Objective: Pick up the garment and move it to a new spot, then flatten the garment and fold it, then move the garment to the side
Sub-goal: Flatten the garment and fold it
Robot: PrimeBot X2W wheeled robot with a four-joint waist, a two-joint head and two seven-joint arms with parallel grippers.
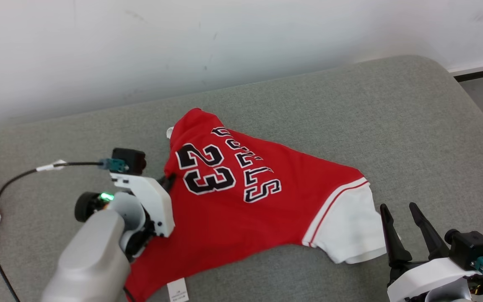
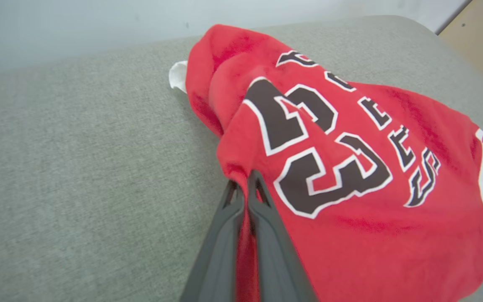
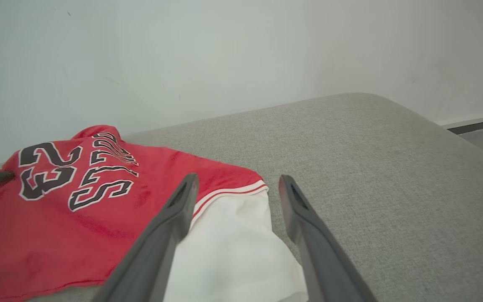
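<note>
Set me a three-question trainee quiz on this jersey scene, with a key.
1. True or false: the right gripper is open beside the white sleeve.
2. What is the left gripper shut on? A) the red jersey B) the black cable C) the white label
3. Fill in: the number printed on the jersey is ___.
Key: 1 true; 2 A; 3 23.

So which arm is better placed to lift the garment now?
Left. The left gripper is shut on the garment at its red edge; the right gripper stands open beside the white sleeve, holding nothing.
</note>
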